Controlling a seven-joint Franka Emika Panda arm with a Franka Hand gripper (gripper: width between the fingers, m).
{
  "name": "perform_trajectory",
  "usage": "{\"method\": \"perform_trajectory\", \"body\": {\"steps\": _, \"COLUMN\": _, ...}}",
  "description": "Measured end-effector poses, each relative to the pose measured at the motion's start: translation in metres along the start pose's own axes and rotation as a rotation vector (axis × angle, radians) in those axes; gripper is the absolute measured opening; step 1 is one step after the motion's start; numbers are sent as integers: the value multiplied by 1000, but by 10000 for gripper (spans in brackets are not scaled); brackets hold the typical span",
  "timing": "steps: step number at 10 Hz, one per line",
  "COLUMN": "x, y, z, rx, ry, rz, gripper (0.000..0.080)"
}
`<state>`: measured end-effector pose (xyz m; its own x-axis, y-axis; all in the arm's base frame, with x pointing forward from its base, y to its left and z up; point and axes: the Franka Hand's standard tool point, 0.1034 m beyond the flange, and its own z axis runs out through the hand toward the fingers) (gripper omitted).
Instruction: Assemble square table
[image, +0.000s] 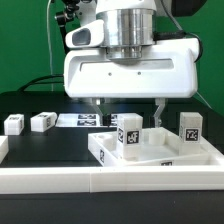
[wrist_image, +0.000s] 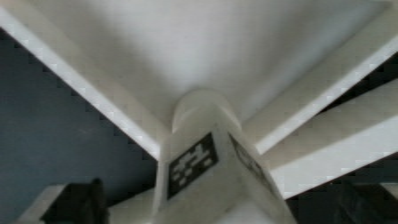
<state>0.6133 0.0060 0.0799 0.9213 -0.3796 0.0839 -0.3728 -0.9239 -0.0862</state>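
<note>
Looking at a wide-open gripper (image: 128, 108), nothing in it — fingers already either side of the top of 1 leg (image: 130, 133) standing on the slab (image: 158, 148). 2nd leg (image: 190, 127) upright on the slab too, 2 more legs (image: 14, 124) (image: 42, 121) well off it. Probably best: drop straight, straddle that leg evenly, squeeze low, twist without tipping.

A white square slab (image: 160, 152) and short white legs (image: 42, 121) bore black-and-white square tags (image: 131, 136), on a black tabletop (image: 50, 150) before a green backdrop (image: 25, 40).
</note>
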Motion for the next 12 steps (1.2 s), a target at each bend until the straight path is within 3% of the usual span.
{"method": "perform_trajectory", "body": {"steps": 8, "x": 2, "y": 1, "z": -1, "rx": -14, "ry": 0, "rz": -405, "gripper": 649}}
{"method": "perform_trajectory", "body": {"steps": 9, "x": 2, "y": 1, "z": -1, "rx": -14, "ry": 0, "rz": -405, "gripper": 522}}
{"method": "perform_trajectory", "body": {"steps": 10, "x": 2, "y": 1, "z": -1, "rx": -14, "ry": 1, "rz": -394, "gripper": 522}}
{"method": "perform_trajectory", "body": {"steps": 11, "x": 2, "y": 1, "z": -1, "rx": -14, "ry": 1, "rz": -381, "gripper": 366}}
{"method": "perform_trajectory", "body": {"steps": 12, "x": 2, "y": 1, "z": -1, "rx": -14, "ry": 1, "rz": -380, "gripper": 289}}
